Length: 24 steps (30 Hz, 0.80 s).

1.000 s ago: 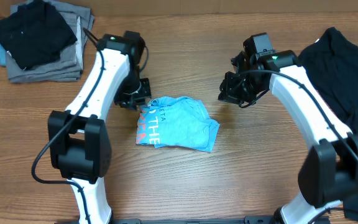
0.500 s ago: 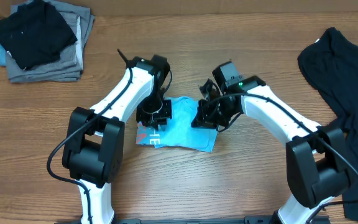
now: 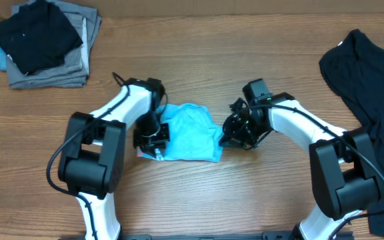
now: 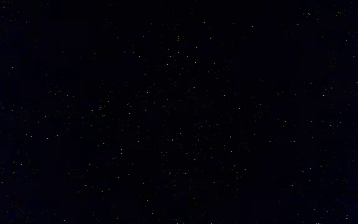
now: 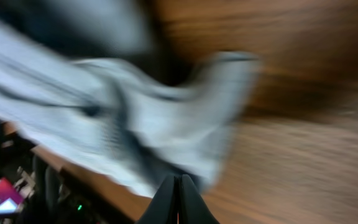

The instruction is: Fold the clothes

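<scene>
**Shirt bunched mid-counter, a pincer at each side**

The light blue short-sleeved cotton T-shirt [image 3: 191, 130] lies in a crumpled heap in the middle of the brown wooden counter [image 3: 245, 200]. It is not yet spread flat, and no printed lettering can be picked out from overhead. The left pincer [image 3: 155, 143] sits on the shirt's left edge and the right pincer [image 3: 229, 137] at its right edge.

The step in hand looks like opening the heap out before any fold. To do that well, each side should take one layer at an outer edge, a hem or a sleeve, and the two should draw apart evenly and low over the wood so the cloth slides flat rather than twisting. Gripping through several layers would only drag the bundle along.

The right pincer [image 5: 178, 190] is clenched, its tips meeting in a point. The smeared wrist view shows pale cloth [image 5: 135, 124] just beyond them, but not whether any is caught. The left wrist view is entirely black and the arm covers the jaws from above, so I cannot tell whether the left pincer is released or grasping.

Well apart are a stack of grey folded garments [image 3: 52, 75] topped by a black one at the far left corner, and a loose black garment [image 3: 372, 80] cut off by the right edge.
</scene>
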Each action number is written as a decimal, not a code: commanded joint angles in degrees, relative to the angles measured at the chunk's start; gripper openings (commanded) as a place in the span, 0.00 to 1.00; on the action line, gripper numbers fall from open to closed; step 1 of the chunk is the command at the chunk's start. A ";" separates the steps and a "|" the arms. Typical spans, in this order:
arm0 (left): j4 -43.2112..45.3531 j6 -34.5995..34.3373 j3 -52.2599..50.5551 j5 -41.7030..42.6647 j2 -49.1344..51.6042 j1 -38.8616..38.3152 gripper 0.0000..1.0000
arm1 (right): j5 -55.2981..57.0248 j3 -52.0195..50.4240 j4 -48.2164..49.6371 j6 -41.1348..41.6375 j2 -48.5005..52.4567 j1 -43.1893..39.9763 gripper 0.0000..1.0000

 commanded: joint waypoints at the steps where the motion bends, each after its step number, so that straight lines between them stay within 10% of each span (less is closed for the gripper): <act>1: -0.63 0.35 -1.18 -7.82 0.13 4.33 0.18 | 9.57 -0.46 -0.96 4.72 0.24 -2.71 0.04; 17: -15.50 0.37 19.04 -10.84 0.09 5.64 0.08 | -4.42 10.01 2.93 2.36 -5.40 -0.76 0.07; 19: -16.63 0.44 21.66 -10.84 0.09 5.27 0.24 | -4.66 10.01 5.29 3.02 -5.35 0.68 0.13; 21: -17.29 1.29 22.64 -10.80 0.09 5.22 0.69 | -4.50 10.01 7.45 3.65 -5.35 1.95 0.24; 24: -18.80 3.52 22.34 -10.80 0.11 5.25 1.00 | -4.50 10.01 9.66 5.38 -5.35 3.04 0.38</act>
